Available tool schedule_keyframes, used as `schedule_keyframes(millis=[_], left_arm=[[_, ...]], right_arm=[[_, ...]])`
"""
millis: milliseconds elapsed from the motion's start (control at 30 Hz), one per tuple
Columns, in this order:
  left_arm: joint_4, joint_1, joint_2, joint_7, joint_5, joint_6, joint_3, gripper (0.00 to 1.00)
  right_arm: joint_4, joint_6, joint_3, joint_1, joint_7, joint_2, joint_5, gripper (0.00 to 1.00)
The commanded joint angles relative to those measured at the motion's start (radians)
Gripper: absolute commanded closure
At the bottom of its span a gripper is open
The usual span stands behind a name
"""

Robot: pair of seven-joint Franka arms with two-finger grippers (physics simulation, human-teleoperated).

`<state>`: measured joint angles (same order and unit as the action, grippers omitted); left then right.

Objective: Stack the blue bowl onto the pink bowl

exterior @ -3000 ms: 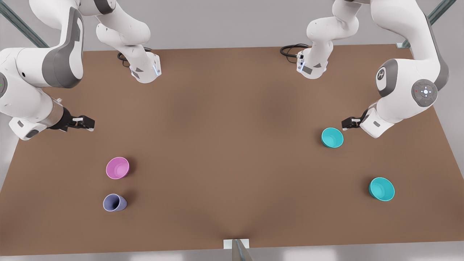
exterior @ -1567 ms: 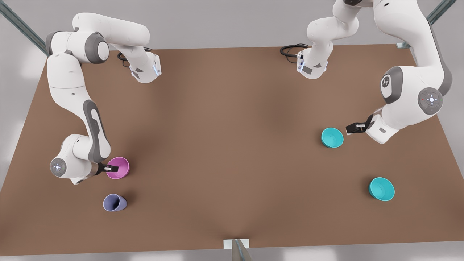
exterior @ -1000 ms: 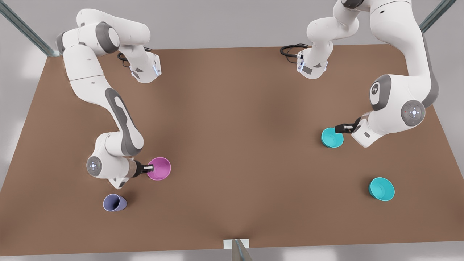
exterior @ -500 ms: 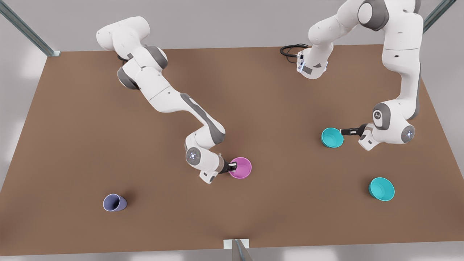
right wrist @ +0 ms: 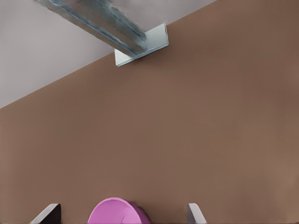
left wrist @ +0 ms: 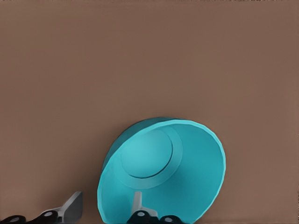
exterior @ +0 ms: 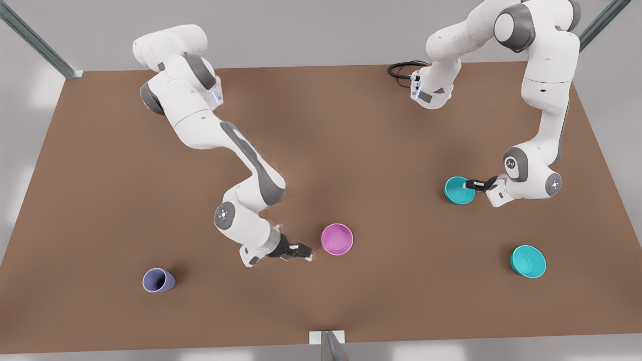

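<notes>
The pink bowl (exterior: 337, 239) stands upright on the brown table, near the middle toward the front edge. My right gripper (exterior: 301, 250) is open just to the front view's left of it, apart from it; its fingertips (right wrist: 50, 212) stand wide with the pink bowl (right wrist: 117, 213) ahead of them. The blue bowl (exterior: 459, 190) sits on the front view's right. My left gripper (exterior: 471, 184) is open at its rim, one finger (left wrist: 138, 201) inside the blue bowl (left wrist: 159, 168) and the other finger (left wrist: 71, 206) outside its wall.
A second teal bowl (exterior: 527, 261) sits at the front right. A lavender-grey cup (exterior: 159, 280) stands at the front left. A metal bracket (exterior: 326, 337) marks the table's front edge. Cables (exterior: 401, 70) lie at the back.
The right gripper carried the pink bowl from the front view's left to the middle, let it go and drew back. The left gripper moved onto the blue bowl's rim.
</notes>
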<state>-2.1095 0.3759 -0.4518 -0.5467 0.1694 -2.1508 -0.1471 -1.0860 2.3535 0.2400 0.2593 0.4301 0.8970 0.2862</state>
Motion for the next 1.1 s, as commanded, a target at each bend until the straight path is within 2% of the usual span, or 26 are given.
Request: schedule_keyframes(millis=[0, 67, 133, 167, 200, 233, 267, 300, 367, 400, 433, 467, 533, 567, 600, 700, 867, 1067], left_arm=[[0.000, -0.002, 0.002, -0.272, 0.032, -0.014, 0.000, 0.76], [0.002, -0.002, 0.002, -0.271, 0.032, -0.014, 0.000, 0.79], [0.006, -0.002, 0.008, -0.266, 0.033, -0.009, 0.000, 0.79], [0.009, -0.002, 0.018, -0.262, 0.032, -0.006, 0.000, 0.79], [0.025, -0.002, 0.027, -0.236, 0.032, 0.015, 0.000, 0.79], [0.063, -0.006, 0.041, -0.187, 0.038, 0.075, 0.000, 0.79], [0.072, -0.038, 0.074, -0.138, 0.105, 0.112, 0.000, 0.79], [0.072, -0.100, 0.122, 0.005, 0.107, 0.129, 0.000, 0.79], [0.094, -0.282, 0.171, 0.301, 0.102, 0.129, 0.003, 0.79], [0.132, -0.379, 0.156, 0.508, 0.093, 0.128, 0.003, 0.79], [0.204, -0.436, 0.113, 0.589, 0.094, 0.131, -0.006, 0.79], [0.331, -0.505, 0.039, 0.786, 0.093, 0.135, -0.006, 0.79], [0.581, -0.644, -0.125, 1.111, 0.021, 0.203, -0.006, 0.79], [0.700, -0.706, -0.202, 1.244, 0.005, 0.229, -0.006, 0.79], [0.734, -0.727, -0.237, 1.275, 0.004, 0.229, -0.006, 0.79], [0.743, -0.776, -0.295, 1.286, -0.037, 0.215, -0.005, 0.79], [0.844, -0.775, -0.363, 1.341, -0.034, 0.210, -0.005, 0.79], [0.885, -0.769, -0.395, 1.346, -0.034, 0.183, -0.003, 0.79]], right_arm=[[0.001, -0.488, -0.004, -0.123, 0.062, -0.066, -0.024, 0.00], [0.000, -0.730, -0.004, -0.270, -0.074, -0.092, -0.245, 0.00], [-0.005, -0.835, -0.002, -0.397, -0.325, -0.131, -0.386, 0.00], [0.003, -0.838, -0.002, -0.459, -0.581, -0.184, -0.427, 0.00], [-0.003, -0.873, 0.002, -0.503, -0.730, -0.242, -0.418, 0.00], [-0.024, -0.986, 0.002, -0.525, -0.769, -0.341, -0.362, 0.00], [-0.141, -1.004, 0.001, -0.525, -0.764, -0.505, -0.340, 0.00], [-0.155, -1.011, 0.001, -0.522, -0.761, -0.585, -0.345, 0.00], [-0.140, -1.045, 0.004, -0.520, -0.763, -0.625, -0.352, 0.00], [-0.107, -1.062, -0.004, -0.508, -0.771, -0.642, -0.354, 0.00], [-0.106, -1.063, -0.108, -0.405, -0.766, -0.658, -0.348, 0.00], [-0.163, -1.048, -0.130, -0.377, -0.749, -0.725, -0.348, 0.00], [-0.361, -0.886, -0.142, -0.350, -0.714, -0.839, -0.351, 0.00], [-0.356, -0.884, -0.143, -0.341, -0.677, -0.817, -0.352, 0.00], [-0.334, -0.892, -0.143, -0.344, -0.675, -0.770, -0.349, 0.00], [-0.318, -0.873, -0.143, -0.347, -0.675, -0.736, -0.346, 0.00], [-0.305, -0.852, -0.143, -0.379, -0.685, -0.698, -0.312, 0.00], [-0.307, -0.850, -0.143, -0.379, -0.683, -0.690, -0.311, 0.00]])
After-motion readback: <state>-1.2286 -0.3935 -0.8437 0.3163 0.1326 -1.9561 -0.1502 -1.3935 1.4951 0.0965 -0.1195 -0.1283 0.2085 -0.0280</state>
